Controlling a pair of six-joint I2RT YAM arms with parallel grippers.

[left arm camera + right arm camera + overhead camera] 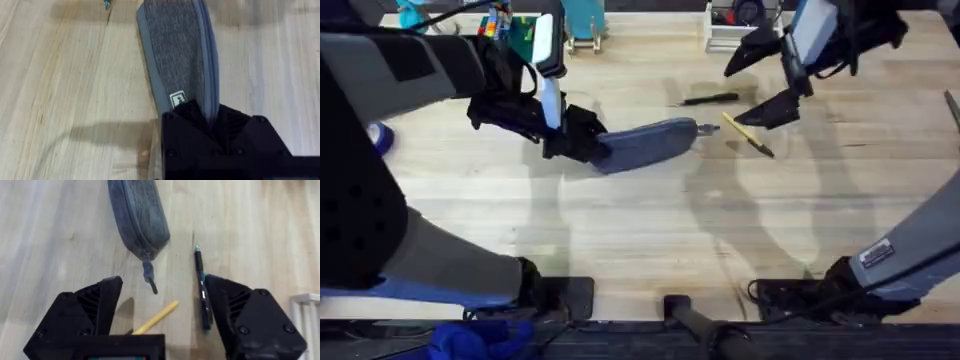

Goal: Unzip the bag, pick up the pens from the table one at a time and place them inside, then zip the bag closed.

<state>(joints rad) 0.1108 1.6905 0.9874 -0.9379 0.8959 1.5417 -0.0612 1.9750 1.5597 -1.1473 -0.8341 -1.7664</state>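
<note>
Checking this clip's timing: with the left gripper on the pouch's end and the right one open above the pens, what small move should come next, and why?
Probably lower the right gripper onto the zipper pull and close on it. The bag looks zipped shut, the left gripper clamps its far end, and both the black pen and the yellow pen lie on the table.

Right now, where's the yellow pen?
Overhead, the yellow pen lies on the table right of the bag, near the black pen, under the open right tool.
</note>
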